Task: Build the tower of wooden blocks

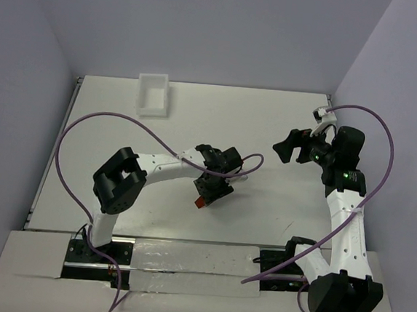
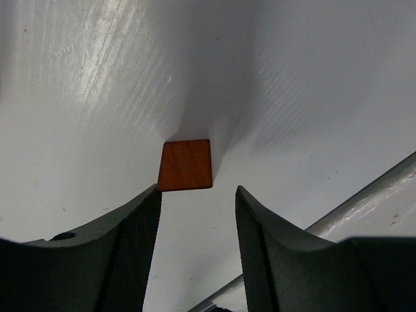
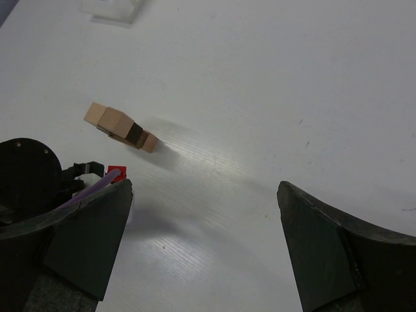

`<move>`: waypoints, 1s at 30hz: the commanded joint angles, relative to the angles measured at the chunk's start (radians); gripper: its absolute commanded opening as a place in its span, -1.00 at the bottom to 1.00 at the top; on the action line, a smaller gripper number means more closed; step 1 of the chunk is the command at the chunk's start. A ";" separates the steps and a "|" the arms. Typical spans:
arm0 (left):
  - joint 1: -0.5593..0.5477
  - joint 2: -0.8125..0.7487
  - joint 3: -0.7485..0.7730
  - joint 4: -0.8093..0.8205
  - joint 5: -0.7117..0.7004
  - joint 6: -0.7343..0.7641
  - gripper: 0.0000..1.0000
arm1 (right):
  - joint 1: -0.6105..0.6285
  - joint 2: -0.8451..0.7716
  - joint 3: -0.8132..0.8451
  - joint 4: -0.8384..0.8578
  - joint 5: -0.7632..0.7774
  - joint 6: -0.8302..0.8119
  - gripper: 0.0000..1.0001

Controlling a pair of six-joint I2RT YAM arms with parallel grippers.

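A reddish-brown wooden block (image 2: 186, 164) lies on the white table just beyond my left gripper's fingertips, slightly to their left; it also shows in the top view (image 1: 200, 201). My left gripper (image 2: 197, 190) is open and empty, low over the table (image 1: 207, 192). A short row of light tan and dark brown blocks, the tower (image 3: 120, 127), shows only in the right wrist view, far from my right gripper; I cannot tell whether it stands or lies. My right gripper (image 3: 205, 187) is open and empty, raised at the right (image 1: 282, 144).
A white rectangular bin (image 1: 154, 94) sits at the far left of the table. The left arm's black body and purple cable (image 3: 26, 175) lie near the block row. A metal rail (image 2: 364, 201) runs along the near table edge.
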 commanded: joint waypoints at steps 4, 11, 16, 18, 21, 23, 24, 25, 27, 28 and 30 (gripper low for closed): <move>-0.007 0.018 0.065 0.000 -0.048 -0.026 0.06 | -0.006 0.003 0.044 0.027 -0.028 0.003 0.99; -0.007 0.027 0.056 0.012 -0.063 -0.020 -0.04 | -0.008 0.006 0.039 0.026 -0.036 -0.004 0.99; -0.007 0.032 0.053 0.022 -0.066 -0.020 -0.09 | -0.006 0.010 0.042 0.021 -0.033 -0.016 0.99; -0.007 0.035 0.055 0.023 -0.060 -0.021 -0.10 | -0.006 0.010 0.042 0.019 -0.033 -0.019 0.99; -0.007 0.036 0.058 0.025 -0.051 -0.021 -0.20 | -0.006 0.010 0.042 0.016 -0.036 -0.022 0.99; -0.007 0.035 0.059 0.026 -0.039 -0.021 -0.24 | -0.006 0.010 0.042 0.016 -0.039 -0.024 0.99; -0.007 0.030 0.060 0.025 -0.035 -0.020 -0.29 | -0.006 0.010 0.045 0.015 -0.041 -0.025 0.99; -0.007 0.023 0.063 0.025 -0.031 -0.020 -0.34 | -0.006 0.010 0.047 0.013 -0.044 -0.027 0.99; -0.007 -0.001 0.068 0.026 -0.014 -0.016 -0.47 | -0.006 0.008 0.053 0.007 -0.055 -0.031 0.99; -0.005 -0.023 0.072 0.025 0.001 -0.014 -0.55 | -0.006 0.008 0.057 0.006 -0.060 -0.034 0.99; 0.006 -0.075 0.090 0.028 0.051 -0.011 -0.81 | -0.006 0.007 0.068 -0.001 -0.092 -0.046 0.99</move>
